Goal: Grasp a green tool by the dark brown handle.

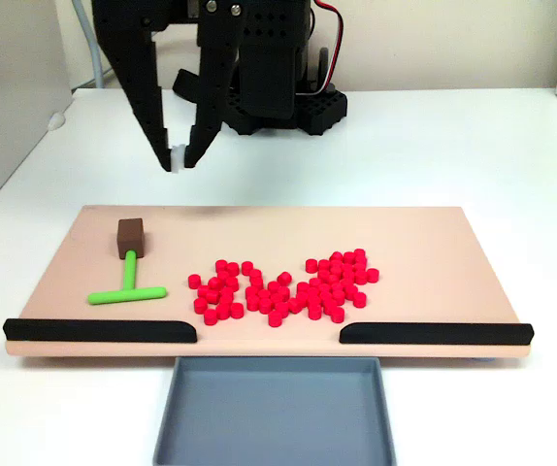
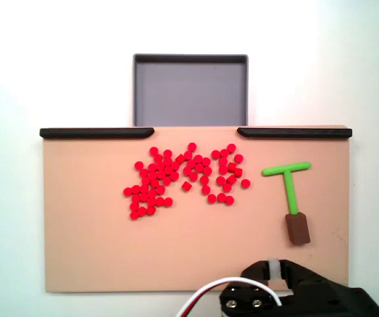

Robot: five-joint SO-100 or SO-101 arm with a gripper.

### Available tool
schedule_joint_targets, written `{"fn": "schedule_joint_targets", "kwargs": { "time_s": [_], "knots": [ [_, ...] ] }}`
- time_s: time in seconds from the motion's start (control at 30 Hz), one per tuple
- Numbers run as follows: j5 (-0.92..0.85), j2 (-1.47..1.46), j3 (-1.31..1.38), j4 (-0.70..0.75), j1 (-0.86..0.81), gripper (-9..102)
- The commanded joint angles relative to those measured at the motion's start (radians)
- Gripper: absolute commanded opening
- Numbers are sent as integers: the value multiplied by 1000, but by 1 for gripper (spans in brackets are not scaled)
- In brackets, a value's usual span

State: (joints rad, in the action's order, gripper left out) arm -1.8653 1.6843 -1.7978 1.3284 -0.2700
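From my remote station I found the gripper hanging above the white table behind the board, its two black fingers converging downward until the tips stood pressed together, with nothing held between them. In a fixed view from above, the gripper sat over the board's near edge, a white piece showing at its tip.

The green tool lay flat on the tan board, well apart from the jaws and untouched. The dark brown handle capped the stem at the end nearer the jaws, in front of them and slightly to the left in that front view. The crossbar lay at the far end.

A cluster of red cylinders lay mid-board beside the tool. Two black strips lined one long edge of the board, with a grey tray just beyond the gap between them.
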Motion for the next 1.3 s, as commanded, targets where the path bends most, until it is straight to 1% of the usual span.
{"fn": "schedule_joint_targets", "kwargs": {
  "time_s": [0.0, 0.2, 0.77, 0.97, 1.17, 1.27],
  "knots": [
    [-60, -6, 32, -17, -34, 0],
    [-164, -48, 54, -21, -81, 0],
    [-207, -166, 172, -23, -109, 1],
    [-199, -173, 176, -43, -109, 9],
    [-225, -189, 176, -84, -118, 21],
    [-247, -202, 176, -86, -126, 22]
  ]
}}
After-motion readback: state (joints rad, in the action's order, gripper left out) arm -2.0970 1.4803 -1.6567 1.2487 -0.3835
